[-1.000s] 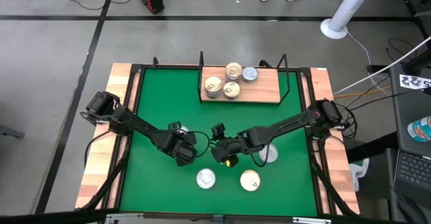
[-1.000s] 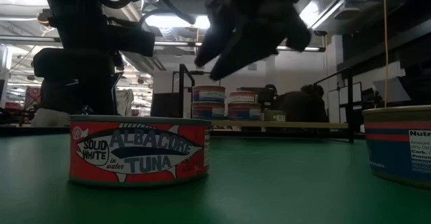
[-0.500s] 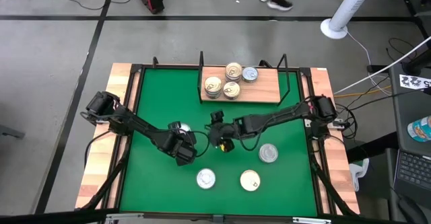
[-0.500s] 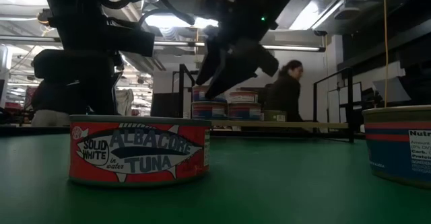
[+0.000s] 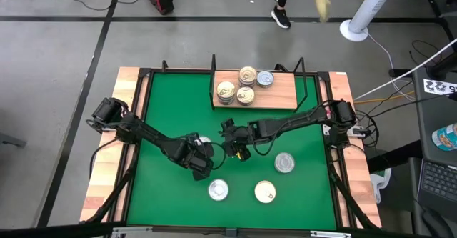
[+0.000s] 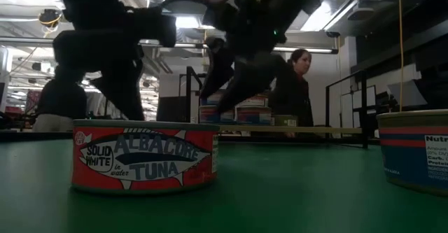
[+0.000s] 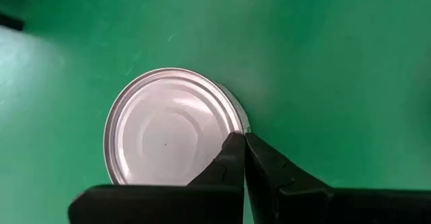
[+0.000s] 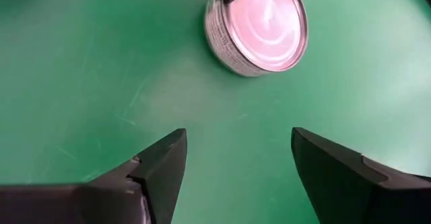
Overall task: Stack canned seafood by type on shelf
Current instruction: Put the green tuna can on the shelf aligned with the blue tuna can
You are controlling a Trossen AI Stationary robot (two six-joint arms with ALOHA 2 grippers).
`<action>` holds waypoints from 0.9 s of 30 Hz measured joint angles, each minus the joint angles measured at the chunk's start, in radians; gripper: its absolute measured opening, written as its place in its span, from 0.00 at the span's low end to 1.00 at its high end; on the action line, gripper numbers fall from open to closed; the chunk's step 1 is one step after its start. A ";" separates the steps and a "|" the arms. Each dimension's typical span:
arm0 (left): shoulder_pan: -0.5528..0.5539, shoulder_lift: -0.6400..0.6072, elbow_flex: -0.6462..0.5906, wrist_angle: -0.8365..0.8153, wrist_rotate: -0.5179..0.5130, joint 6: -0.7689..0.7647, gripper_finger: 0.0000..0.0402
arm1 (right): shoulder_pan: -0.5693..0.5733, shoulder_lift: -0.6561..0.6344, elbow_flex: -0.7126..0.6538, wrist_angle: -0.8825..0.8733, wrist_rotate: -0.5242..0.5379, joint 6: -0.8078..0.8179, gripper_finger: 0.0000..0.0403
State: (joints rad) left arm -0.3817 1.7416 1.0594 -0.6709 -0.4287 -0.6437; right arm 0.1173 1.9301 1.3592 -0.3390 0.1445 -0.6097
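A silver-topped tin (image 7: 168, 126) lies flat on the green table left of centre (image 5: 205, 144). My left gripper (image 7: 241, 143) is shut, with its tips at that tin's rim. My right gripper (image 8: 236, 160) hangs open just right of the same tin (image 8: 259, 25), pointing at it with nothing between its fingers. The wooden shelf (image 5: 282, 95) stands at the far edge with several tins on it, gold-topped (image 5: 226, 91) and silver-topped (image 5: 265, 78). Three more tins rest flat on the near table: silver (image 5: 284, 162), silver (image 5: 218, 189) and gold (image 5: 265, 191). My left gripper sets its shut fingertips (image 7: 232, 150) against the edge of the silver tin's rim (image 7: 229, 124), on the side away from my right gripper. The fingers slant down from above. The tin lies flat on the table, top up.
Black wire posts (image 5: 305, 81) frame the shelf. Wooden planks (image 5: 128, 95) edge the table. In the low view a red tuna tin (image 6: 143, 156) stands close in front and another tin (image 6: 416, 149) at the right. A person (image 6: 297, 86) stands beyond the far edge.
My right gripper has swung toward the far edge, from over the near tins to beside the silver tin, staying open. My left gripper has tipped and its tips have gone a little right. The silver tin now lies slightly farther right than before.
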 joint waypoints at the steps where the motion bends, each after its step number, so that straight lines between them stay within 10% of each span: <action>1: -0.001 0.000 0.000 0.013 -0.001 0.000 0.00 | 0.000 0.000 -0.015 0.022 -0.005 -0.001 0.66; 16: -0.004 -0.002 0.002 0.151 -0.008 -0.003 0.00 | 0.101 -0.001 -0.290 0.579 0.118 -0.102 0.66; 27: -0.001 -0.003 0.002 0.262 -0.009 -0.004 0.00 | 0.147 -0.001 -0.316 0.607 0.189 -0.107 0.66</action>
State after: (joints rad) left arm -0.3828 1.7386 1.0615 -0.4085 -0.4381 -0.6479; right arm 0.2642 1.9293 1.0435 0.2679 0.3332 -0.7166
